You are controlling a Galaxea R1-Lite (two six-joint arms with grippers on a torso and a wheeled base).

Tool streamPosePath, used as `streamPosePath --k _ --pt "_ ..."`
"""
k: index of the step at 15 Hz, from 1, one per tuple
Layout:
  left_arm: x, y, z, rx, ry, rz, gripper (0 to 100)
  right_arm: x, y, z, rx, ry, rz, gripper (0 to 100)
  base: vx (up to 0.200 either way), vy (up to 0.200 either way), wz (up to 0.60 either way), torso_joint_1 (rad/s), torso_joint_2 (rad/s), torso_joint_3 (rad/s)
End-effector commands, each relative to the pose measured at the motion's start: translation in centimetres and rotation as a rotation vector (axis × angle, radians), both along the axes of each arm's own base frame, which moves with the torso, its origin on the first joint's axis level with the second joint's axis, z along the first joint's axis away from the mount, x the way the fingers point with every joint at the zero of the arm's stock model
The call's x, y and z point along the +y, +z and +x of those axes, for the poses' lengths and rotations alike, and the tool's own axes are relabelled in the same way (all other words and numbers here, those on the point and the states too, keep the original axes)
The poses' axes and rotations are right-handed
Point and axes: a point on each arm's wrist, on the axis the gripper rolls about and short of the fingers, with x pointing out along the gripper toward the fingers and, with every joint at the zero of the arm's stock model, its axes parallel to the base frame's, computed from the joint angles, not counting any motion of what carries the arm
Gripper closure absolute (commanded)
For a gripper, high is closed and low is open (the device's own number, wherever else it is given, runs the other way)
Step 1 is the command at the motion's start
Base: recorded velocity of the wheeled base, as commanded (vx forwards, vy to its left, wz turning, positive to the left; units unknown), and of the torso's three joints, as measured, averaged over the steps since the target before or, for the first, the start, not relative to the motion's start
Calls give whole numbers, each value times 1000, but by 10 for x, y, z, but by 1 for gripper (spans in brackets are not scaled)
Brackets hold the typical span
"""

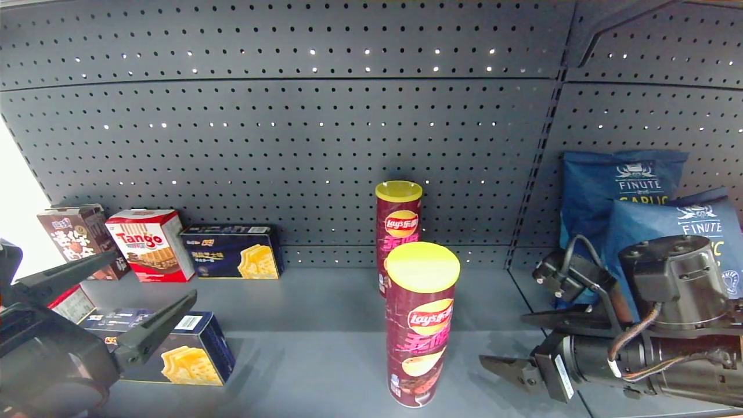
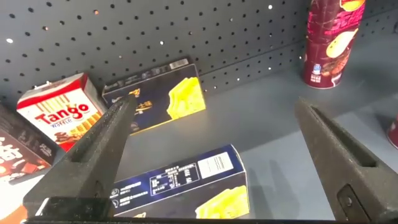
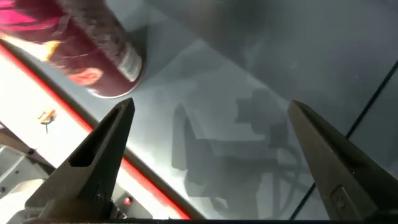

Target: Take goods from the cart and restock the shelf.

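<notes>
Two dark red chip cans with yellow lids stand upright mid-shelf: a front can [image 1: 421, 325] and a back can [image 1: 398, 229] directly behind it. My right gripper [image 1: 502, 339] is open and empty, low over the shelf just right of the front can [image 3: 93, 43], not touching it. Its own view frames bare shelf between its fingers [image 3: 99, 155]. My left gripper [image 1: 155, 276] is open and empty at the left, above a dark blue wafer box [image 1: 180, 348]. That box [image 2: 186, 183] lies flat beneath the spread fingers [image 2: 93, 162].
Along the back wall stand a brown box [image 1: 81, 238], a red and white wafer box [image 1: 152, 244] and a second dark blue box [image 1: 235, 251]. Blue snack bags [image 1: 627, 186] lean in the right bay behind the right arm. The grey shelf [image 1: 325, 325] has a red front edge strip [image 3: 68, 109].
</notes>
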Motion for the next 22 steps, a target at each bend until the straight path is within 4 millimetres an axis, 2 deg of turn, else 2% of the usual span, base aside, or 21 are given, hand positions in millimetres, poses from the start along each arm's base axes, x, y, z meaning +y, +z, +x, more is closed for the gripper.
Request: streamPosePath --k 1,12,22 --pt "0 0 1 0 1 0 0 6 -5 7 17 -8 -13 0 0 0 0 0 0 0" --pt "0 5 3 -12 4 -2 0 30 -10 19 25 38 -25 0 0 0 0 0 0 0" --pt "0 3 2 -6 6 -3 0 34 -11 16 27 56 -27 0 0 0 0 0 0 0"
